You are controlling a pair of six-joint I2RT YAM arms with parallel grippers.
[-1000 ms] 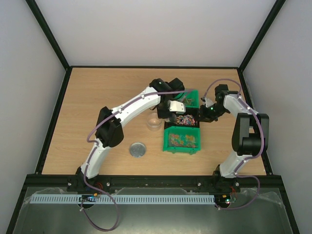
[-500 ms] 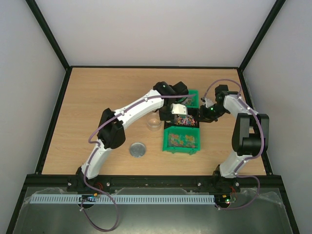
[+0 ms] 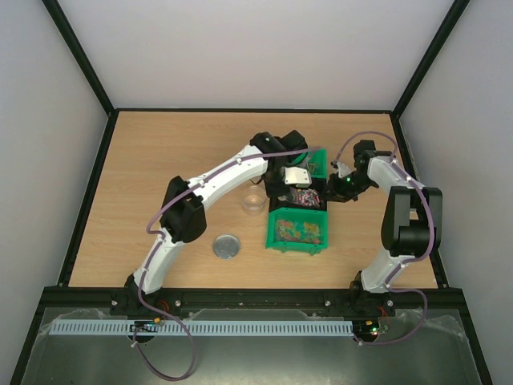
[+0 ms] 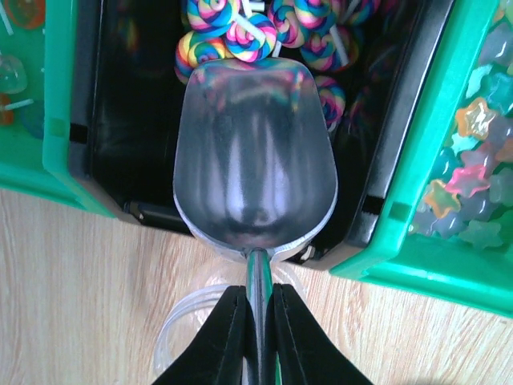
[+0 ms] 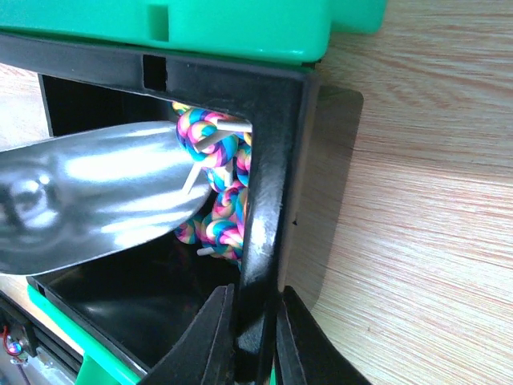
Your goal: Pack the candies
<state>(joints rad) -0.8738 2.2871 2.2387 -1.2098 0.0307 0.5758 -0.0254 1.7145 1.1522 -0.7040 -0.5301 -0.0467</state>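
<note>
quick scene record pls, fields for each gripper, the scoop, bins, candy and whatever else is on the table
left gripper: shut on the metal scoop handle
metal scoop: empty, lip at the swirl lollipops in the black bin
right gripper: shut on the black bin's side wall
green bin: beside the black bin, holds star candies
clear jar: on the table, below the scoop handle
silver lid: flat on the table, apart from the jar
</note>
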